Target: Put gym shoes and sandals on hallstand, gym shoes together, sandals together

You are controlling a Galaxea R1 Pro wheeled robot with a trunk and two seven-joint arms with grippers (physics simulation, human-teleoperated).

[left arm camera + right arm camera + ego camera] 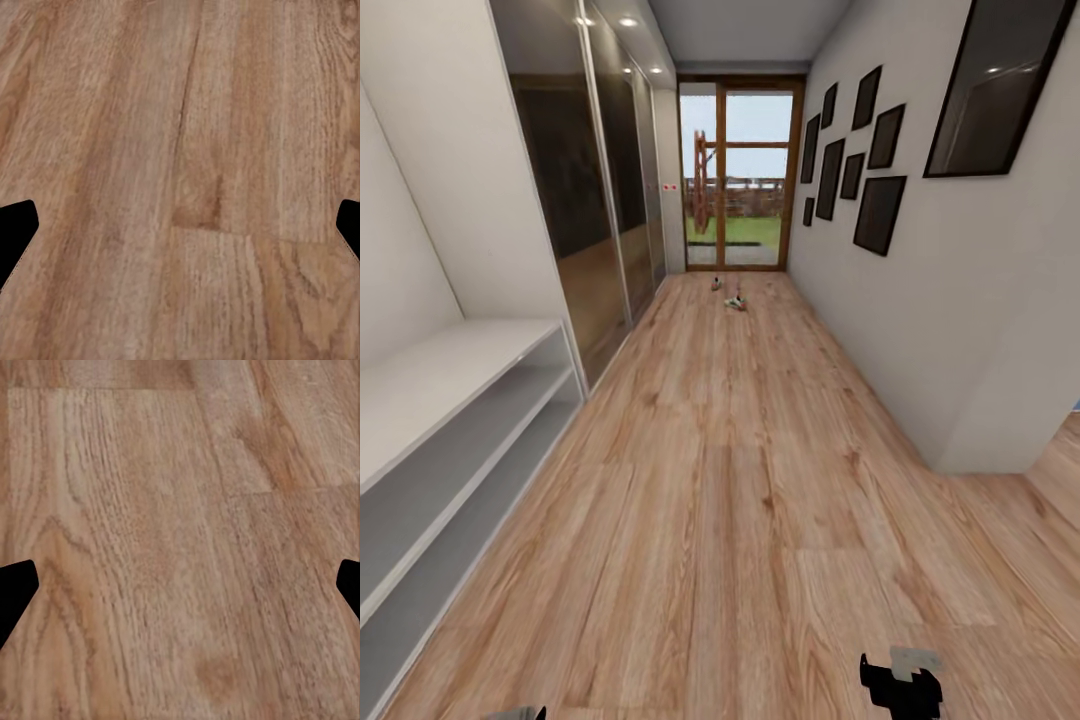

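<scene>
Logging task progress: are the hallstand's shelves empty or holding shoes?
Empty, as far as visible: the hallstand shows bare shelves; small shoe-like items lie far down the corridor floor.

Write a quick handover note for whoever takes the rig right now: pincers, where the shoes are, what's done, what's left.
Left pincer: open, holding nothing, over bare corridor floor.
Right pincer: open, holding nothing, also over bare floor.
Footwear: small items lie on the floor far down the corridor near the glass door; too small to tell shoes from sandals or count them.
Hallstand: close by, along the left wall; the parts of its top and shelves that show are bare.
Done: nothing placed yet.
Left: drive down the corridor, fetch the footwear, set them on the hallstand in pairs.
</scene>
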